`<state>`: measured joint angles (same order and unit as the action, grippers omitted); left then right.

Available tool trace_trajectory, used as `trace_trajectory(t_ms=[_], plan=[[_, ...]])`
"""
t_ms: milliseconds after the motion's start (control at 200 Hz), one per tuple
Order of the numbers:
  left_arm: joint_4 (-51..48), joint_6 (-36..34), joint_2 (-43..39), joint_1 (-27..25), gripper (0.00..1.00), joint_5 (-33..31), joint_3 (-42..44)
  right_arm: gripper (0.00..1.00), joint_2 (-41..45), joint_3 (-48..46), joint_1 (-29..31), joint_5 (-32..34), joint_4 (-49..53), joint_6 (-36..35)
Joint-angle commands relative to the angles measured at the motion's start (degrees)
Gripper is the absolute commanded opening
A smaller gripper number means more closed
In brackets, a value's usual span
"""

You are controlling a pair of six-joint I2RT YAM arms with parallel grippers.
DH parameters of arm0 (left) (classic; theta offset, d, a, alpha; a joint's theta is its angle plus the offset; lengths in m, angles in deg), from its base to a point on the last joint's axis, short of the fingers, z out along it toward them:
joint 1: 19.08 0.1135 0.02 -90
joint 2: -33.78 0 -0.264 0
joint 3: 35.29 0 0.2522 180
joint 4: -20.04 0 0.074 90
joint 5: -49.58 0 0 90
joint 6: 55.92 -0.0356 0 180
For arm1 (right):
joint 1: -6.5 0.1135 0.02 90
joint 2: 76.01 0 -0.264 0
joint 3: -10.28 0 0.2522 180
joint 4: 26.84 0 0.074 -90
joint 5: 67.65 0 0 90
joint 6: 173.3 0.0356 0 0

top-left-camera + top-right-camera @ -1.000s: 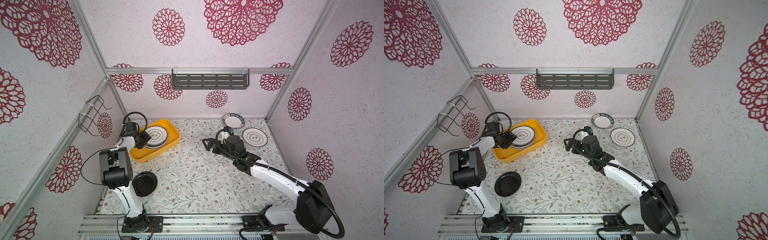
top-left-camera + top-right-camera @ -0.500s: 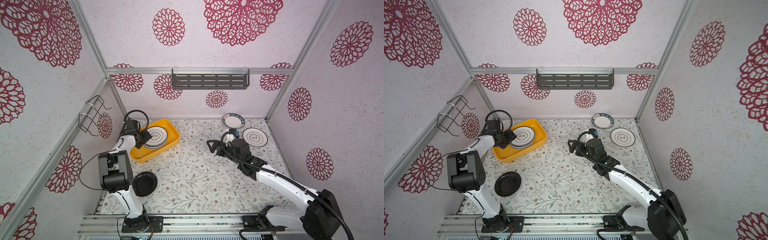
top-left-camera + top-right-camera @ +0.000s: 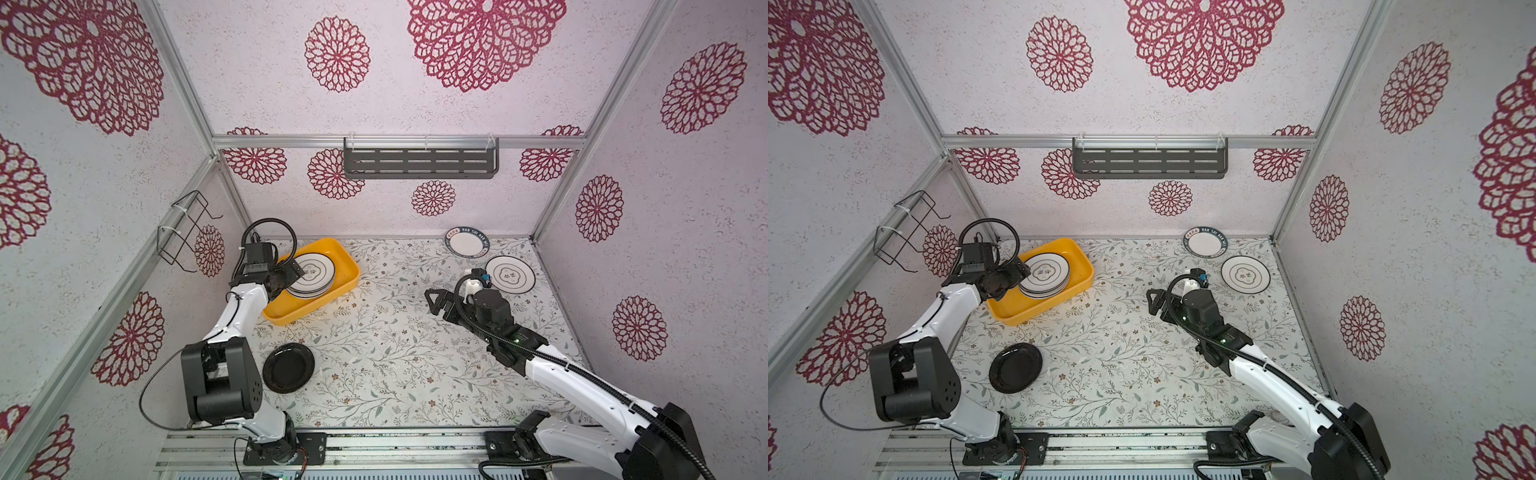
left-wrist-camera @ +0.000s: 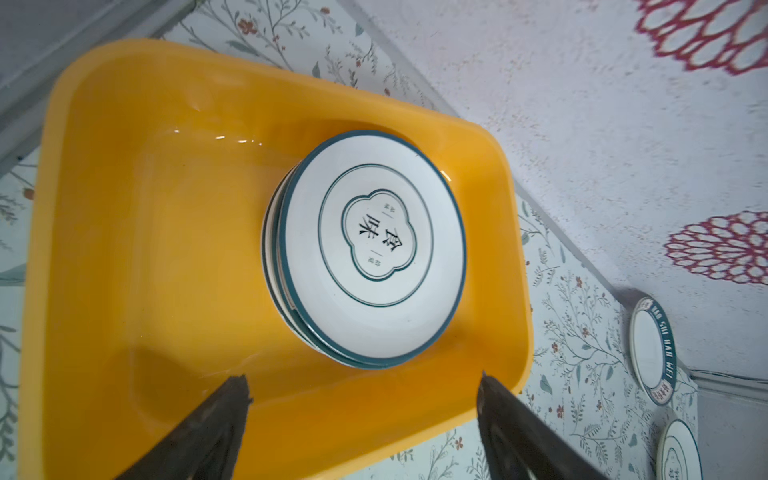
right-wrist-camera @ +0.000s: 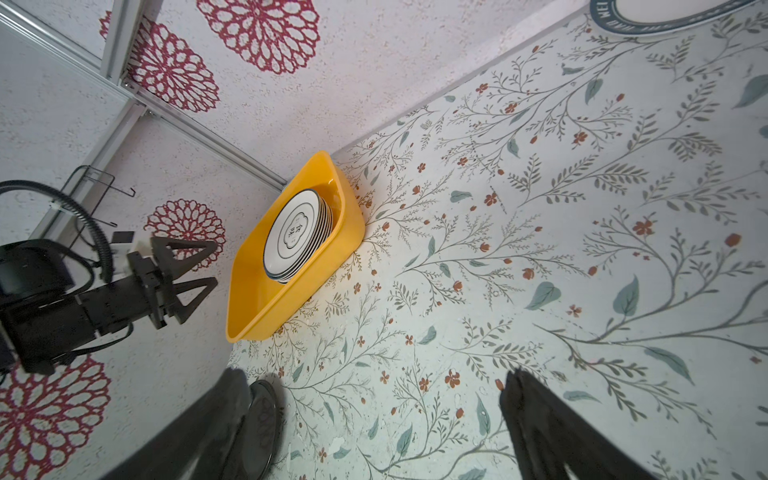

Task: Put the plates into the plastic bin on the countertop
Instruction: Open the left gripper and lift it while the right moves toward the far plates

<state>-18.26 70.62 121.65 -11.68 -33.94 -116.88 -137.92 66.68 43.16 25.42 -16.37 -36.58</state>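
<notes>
Now my left gripper [image 4: 362,376] hangs spread, empty, beside the plates [image 4: 374,249] in the plastic bin [image 4: 124,208]; I'd lift straight up, sparing them.

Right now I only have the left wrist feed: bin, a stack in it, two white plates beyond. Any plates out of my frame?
Observer: Yes, one. A black plate lies flat on the countertop, in front of the bin and outside it.
Operator: Is the right side carrying anything?
Observer: No. The right pincer is open and empty, over bare countertop.
Operator: Which of those two white plates is closer to it?
Observer: The flower-outline plate, lying just behind its wrist. The teal-rimmed plate sits farther off, by the back wall.
</notes>
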Motion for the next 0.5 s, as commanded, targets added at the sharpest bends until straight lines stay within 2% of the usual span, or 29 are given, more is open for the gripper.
trace_trajectory(t_ms=[0, 185, 365, 495], plan=[[3.1, -2.0, -5.8, -1.5, 0.94, -0.2, 1.8, 0.99, 2.2, 0.4, -0.2, 3.6, 1.8, 1.3], [8.3, -2.4, -12.6, -5.1, 1.00, 2.6, 5.1, 0.99, 2.2, 0.2, -0.8, 7.9, 2.4, 1.8], [9.2, -5.9, -15.8, -11.4, 0.97, 1.6, 5.5, 0.99, 0.1, 0.1, -4.4, 9.0, 0.5, 3.1], [13.3, -6.5, -17.9, -14.4, 0.97, 2.7, 6.8, 0.99, -2.6, 0.3, -7.6, 10.7, -1.5, 3.8]])
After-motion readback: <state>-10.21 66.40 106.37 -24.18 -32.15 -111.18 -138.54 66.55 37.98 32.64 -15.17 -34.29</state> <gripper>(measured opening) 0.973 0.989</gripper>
